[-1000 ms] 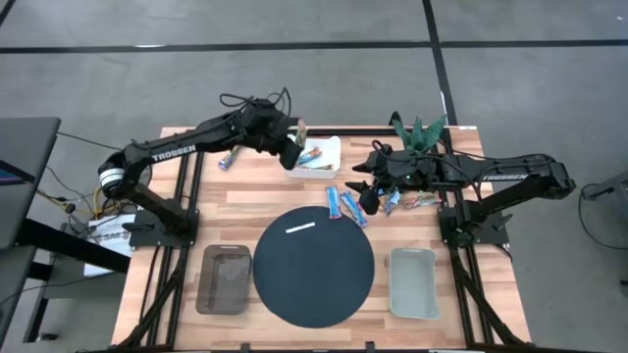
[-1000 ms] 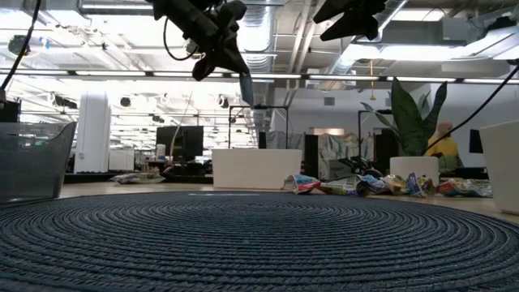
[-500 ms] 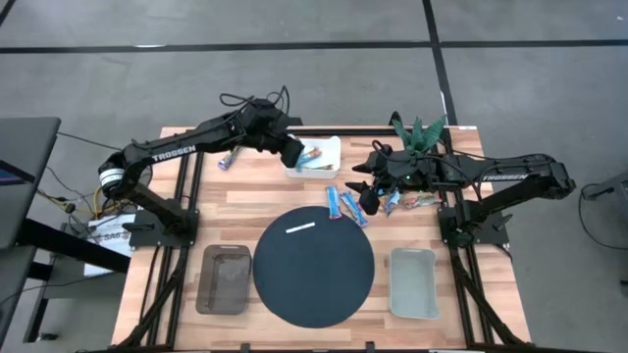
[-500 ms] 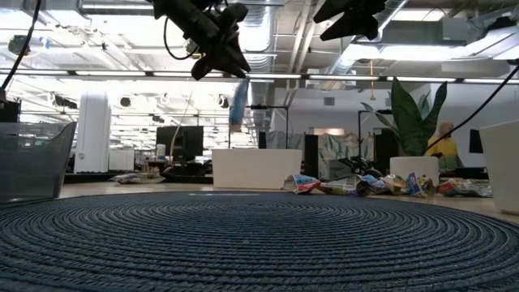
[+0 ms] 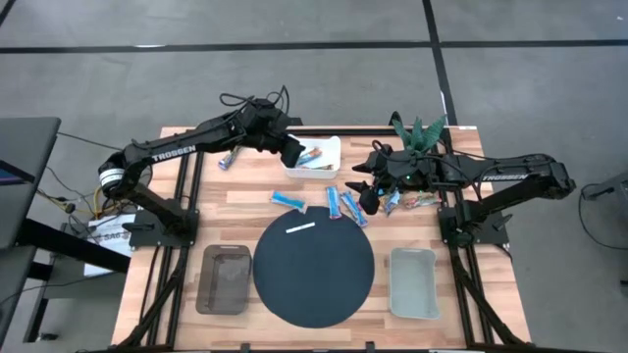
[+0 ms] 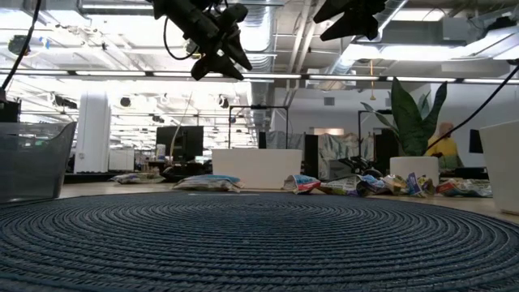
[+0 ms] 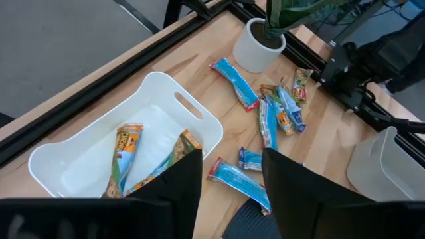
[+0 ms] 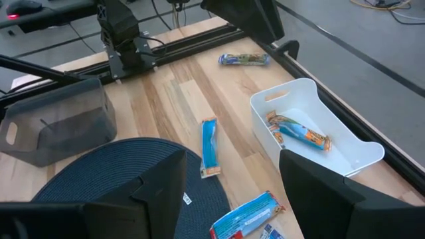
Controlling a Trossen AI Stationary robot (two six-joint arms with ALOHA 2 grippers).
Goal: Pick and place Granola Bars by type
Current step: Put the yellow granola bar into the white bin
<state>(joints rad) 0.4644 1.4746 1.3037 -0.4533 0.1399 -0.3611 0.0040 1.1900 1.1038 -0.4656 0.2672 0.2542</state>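
My left gripper [image 5: 292, 152] hangs open over the near left corner of the white bin [image 5: 316, 157], holding nothing. The bin holds tan and orange Granola Bars [image 7: 126, 151]. A blue bar [image 5: 288, 202] lies flat on the wood between the bin and the dark round mat [image 5: 314, 267]; it also shows in the low view [image 6: 207, 182] and the right wrist view [image 8: 210, 147]. My right gripper [image 5: 368, 196] stands open above two more blue bars [image 5: 343, 206], beside a heap of mixed bars [image 5: 407, 201].
A dark grey bin [image 5: 224, 279] stands left of the mat, a pale green bin [image 5: 412, 282] right of it. A potted plant [image 5: 417, 132] is at the far right. One more bar [image 5: 230, 162] lies at the far left. A white strip [image 5: 300, 226] marks the mat.
My left gripper has opened and let go of the blue bar that it held upright above the bin's near left corner. The bar has fallen and now lies flat on the table between the bin and the mat. The arm itself has stayed almost in place.
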